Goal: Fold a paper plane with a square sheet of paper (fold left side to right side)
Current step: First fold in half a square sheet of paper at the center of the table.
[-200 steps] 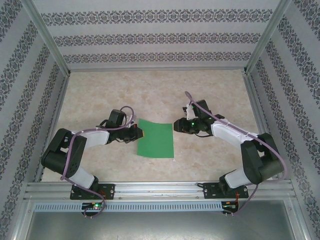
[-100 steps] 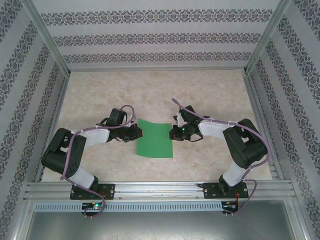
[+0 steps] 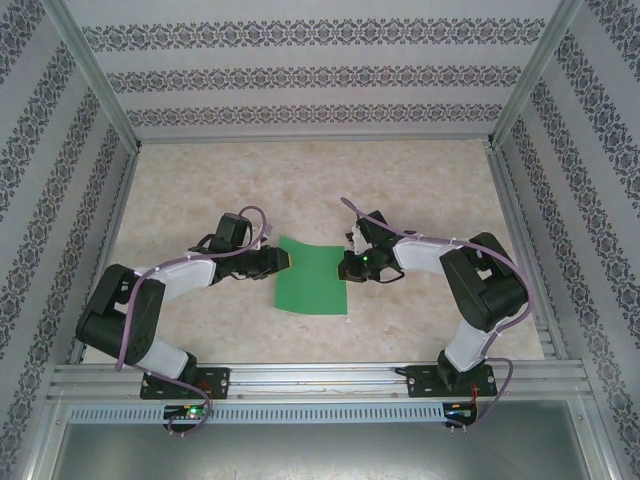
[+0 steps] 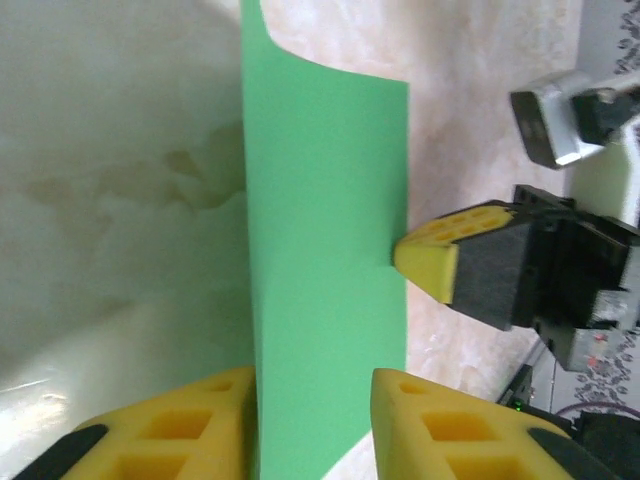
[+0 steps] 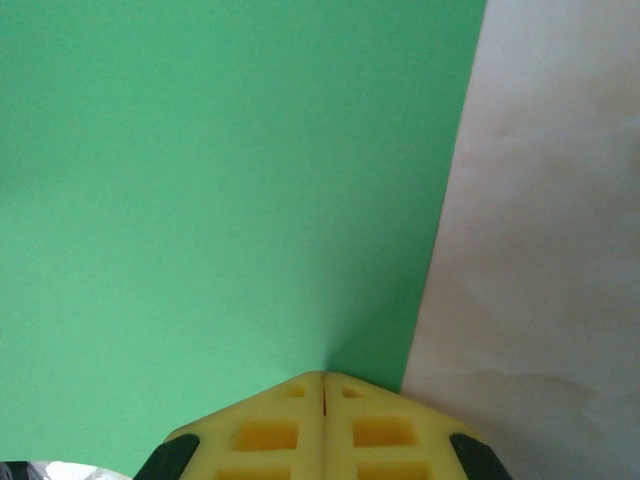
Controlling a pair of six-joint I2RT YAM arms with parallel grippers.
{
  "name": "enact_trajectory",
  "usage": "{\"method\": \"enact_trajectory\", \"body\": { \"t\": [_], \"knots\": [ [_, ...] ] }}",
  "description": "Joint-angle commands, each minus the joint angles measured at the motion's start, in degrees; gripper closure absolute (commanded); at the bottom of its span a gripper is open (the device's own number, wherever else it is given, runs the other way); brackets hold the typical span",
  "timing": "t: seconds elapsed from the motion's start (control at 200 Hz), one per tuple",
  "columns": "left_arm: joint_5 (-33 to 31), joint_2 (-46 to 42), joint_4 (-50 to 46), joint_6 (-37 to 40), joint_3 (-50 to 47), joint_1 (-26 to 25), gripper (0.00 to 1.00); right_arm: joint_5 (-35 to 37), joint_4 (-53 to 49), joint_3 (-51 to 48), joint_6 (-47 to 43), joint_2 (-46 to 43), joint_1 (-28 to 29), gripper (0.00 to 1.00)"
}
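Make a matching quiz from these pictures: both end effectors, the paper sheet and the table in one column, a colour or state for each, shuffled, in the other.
1 left end effector
2 right end effector
3 square sheet of paper
4 table

A bright green
B fingers shut together
C marbled beige
D fingers apart

Pairs: 1-D, 2-B, 3-A, 4-C

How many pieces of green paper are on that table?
1. The square sheet of paper lies between the left tool and the right tool. Another stacked exactly under it would be hidden.
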Motion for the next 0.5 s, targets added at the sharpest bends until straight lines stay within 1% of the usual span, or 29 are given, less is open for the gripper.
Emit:
{"method": "enact_trajectory", "body": {
  "t": [0.0, 0.11, 0.235, 0.495],
  "knots": [
    [2.1, -1.4, 2.9, -2.2, 1.1, -1.3, 0.63, 2.7, -1.9, 0.5, -0.9, 2.0, 0.6, 1.00],
    [3.7, -0.4, 7.1, -4.7, 1.3, -2.3, 0.58, 2.3, -1.4, 0.4, -0.7, 2.3, 0.7, 1.00],
    [4.4, 2.2, 10.9, -6.4, 2.3, -3.7, 0.55, 1.6, -0.4, 0.2, -0.3, 2.3, 0.9, 1.00],
    [3.1, 8.7, 10.5, -5.5, 6.4, -6.6, 0.54, -0.4, 1.4, -0.4, 0.6, 2.1, 1.0, 1.00]
  ]
}}
